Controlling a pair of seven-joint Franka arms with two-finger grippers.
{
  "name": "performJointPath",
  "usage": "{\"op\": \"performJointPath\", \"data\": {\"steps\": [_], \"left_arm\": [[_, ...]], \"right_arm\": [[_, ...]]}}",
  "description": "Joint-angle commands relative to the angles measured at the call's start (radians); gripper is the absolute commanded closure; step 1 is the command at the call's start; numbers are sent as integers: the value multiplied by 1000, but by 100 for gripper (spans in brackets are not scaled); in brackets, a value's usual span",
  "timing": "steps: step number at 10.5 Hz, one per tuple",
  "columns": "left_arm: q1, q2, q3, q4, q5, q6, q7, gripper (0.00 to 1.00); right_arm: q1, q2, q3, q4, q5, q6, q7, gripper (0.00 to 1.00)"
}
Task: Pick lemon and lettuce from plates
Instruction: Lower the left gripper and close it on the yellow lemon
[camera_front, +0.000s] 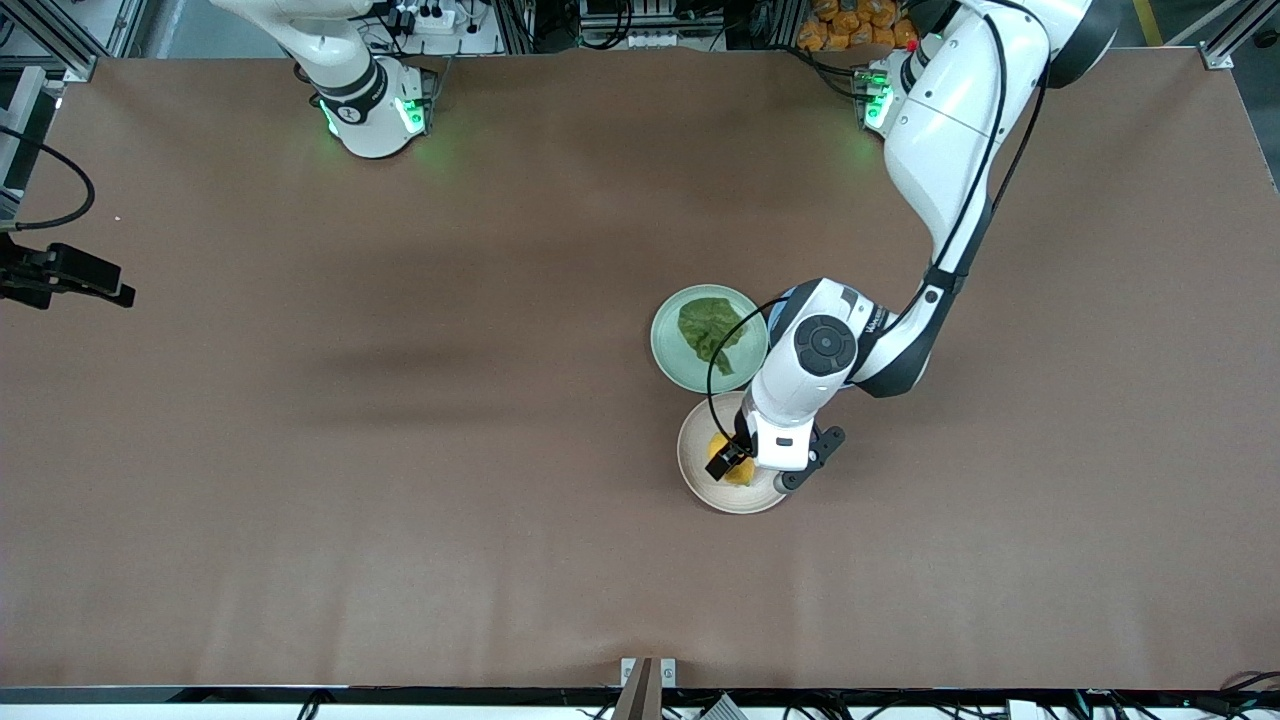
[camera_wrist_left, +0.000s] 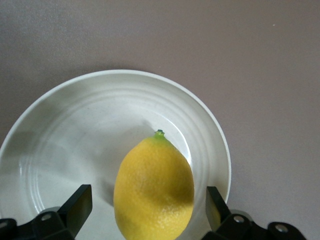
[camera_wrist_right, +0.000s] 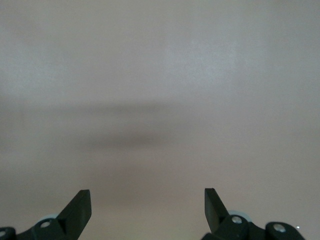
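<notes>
On the brown worktop (camera_front: 400, 450), toward the left arm's end, two plates sit just beside each other: the mint green plate (camera_front: 668, 345) and, nearer to the front camera, the cream plate (camera_front: 695, 465). A wrinkly dark green lettuce (camera_front: 710, 330) leaf lies on the mint green plate. On the cream plate rests the lemon (camera_wrist_left: 154, 190), yellow with a small green nub at its tip. Low over that plate hangs the left claw (camera_wrist_left: 149, 207), its fingers (camera_wrist_left: 80, 204) spread apart with one on each side of the lemon and a gap showing between each finger and the fruit. At the right arm's end of the worktop, the right claw (camera_wrist_right: 147, 207) waits over bare brown surface, its fingers likewise spread apart and holding nothing.
</notes>
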Motion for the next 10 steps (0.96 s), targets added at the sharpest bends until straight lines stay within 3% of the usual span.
{"op": "performJointPath", "data": {"steps": [1,2,3,4,5,10], "left_arm": [[-15,20,14,26,27,17,-38,0],[-15,23,15,26,28,20,-38,0],[-36,25,39,26,49,39,-38,27],[-71,25,85,26,57,43,-61,82],[-103,25,121,24,59,43,-91,100],[-90,-48,129,17,60,28,-99,100]], "right_arm": [[-5,-28,7,-24,6,5,2,0],[-5,-28,7,-25,6,5,2,0],[-5,-28,7,-25,6,5,2,0],[-3,-28,7,-25,6,5,2,0],[-3,-28,7,-25,6,5,2,0],[-1,-28,9,-24,6,2,2,0]]}}
